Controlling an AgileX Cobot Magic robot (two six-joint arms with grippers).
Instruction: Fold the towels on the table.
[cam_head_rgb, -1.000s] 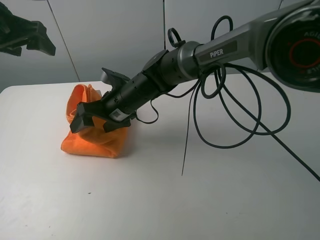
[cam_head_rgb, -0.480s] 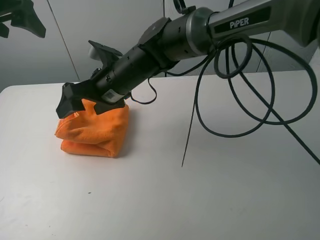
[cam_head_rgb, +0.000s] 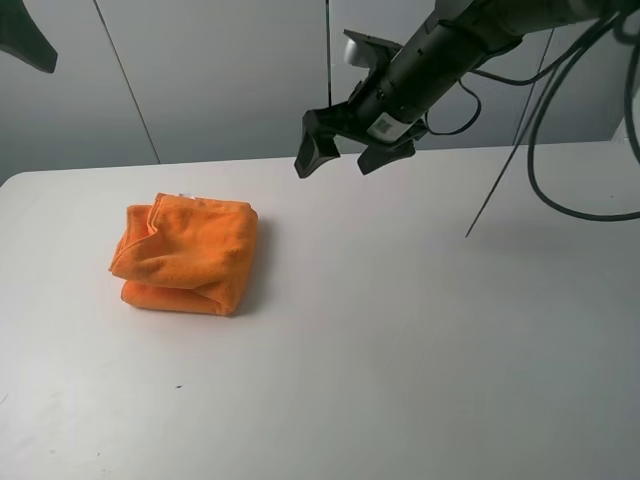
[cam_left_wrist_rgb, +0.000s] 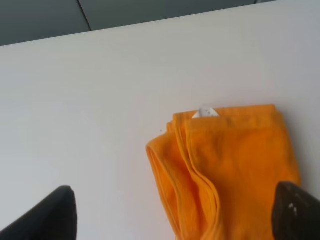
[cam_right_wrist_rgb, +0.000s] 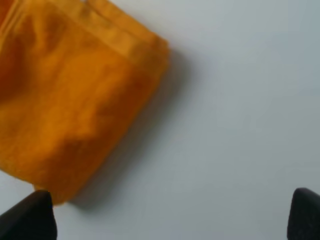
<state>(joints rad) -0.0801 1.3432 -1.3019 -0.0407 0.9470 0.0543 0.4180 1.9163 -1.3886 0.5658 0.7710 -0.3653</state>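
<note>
The orange towel (cam_head_rgb: 187, 254) lies folded in a thick bundle on the white table (cam_head_rgb: 400, 330), at about nine o'clock from the middle of the table in the high view, with its rounded fold to the front and the layered hems to the back. A small white label (cam_left_wrist_rgb: 205, 113) shows at the far hem of the cloth in the left wrist view. The right gripper (cam_head_rgb: 348, 153) hangs in the air above the back part of the table, at about twelve o'clock, well apart from the towel; its two fingers stand wide from each other and nothing is between them. The left gripper (cam_left_wrist_rgb: 172, 216) is high over the towel, and only its two dark fingertips (cam_left_wrist_rgb: 50, 220) are seen at the edge of its own view; they are also spread wide and hold nothing. Black cables (cam_head_rgb: 560, 150) hang from the right arm at about two o'clock.
</note>
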